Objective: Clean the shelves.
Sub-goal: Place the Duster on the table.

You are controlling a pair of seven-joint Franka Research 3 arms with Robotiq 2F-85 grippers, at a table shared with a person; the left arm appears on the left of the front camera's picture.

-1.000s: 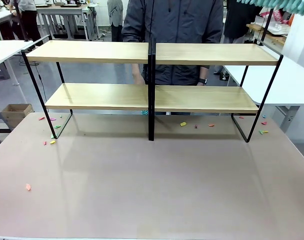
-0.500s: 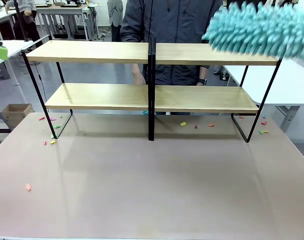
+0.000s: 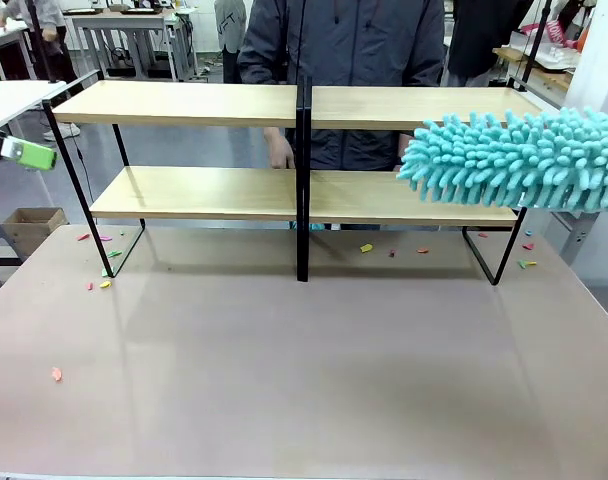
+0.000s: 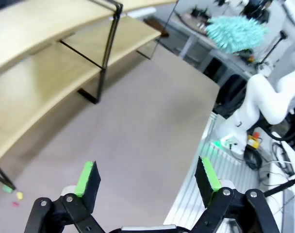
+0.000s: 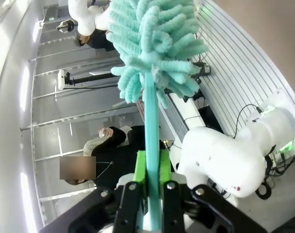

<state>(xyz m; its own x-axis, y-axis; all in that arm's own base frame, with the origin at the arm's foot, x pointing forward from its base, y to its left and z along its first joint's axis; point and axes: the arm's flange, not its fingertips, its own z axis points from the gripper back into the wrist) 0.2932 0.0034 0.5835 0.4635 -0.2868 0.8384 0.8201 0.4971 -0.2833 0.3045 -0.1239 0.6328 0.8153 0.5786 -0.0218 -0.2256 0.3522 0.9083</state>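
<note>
While right gripper (image 5: 151, 167) clamps duster (image 5: 155, 39), front hides handle.

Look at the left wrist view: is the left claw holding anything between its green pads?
No: the left claw stands wide open, with bare tabletop showing between its green pads.

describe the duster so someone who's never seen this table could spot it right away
Start at the shelves, the wide two-tier wooden rack on a black frame at the far side of the table, and look to its right end. The duster hangs in the air there, level with the gap between the boards, its handle clamped in the right gripper. It is fluffy and bright teal, like nothing around it.
</note>
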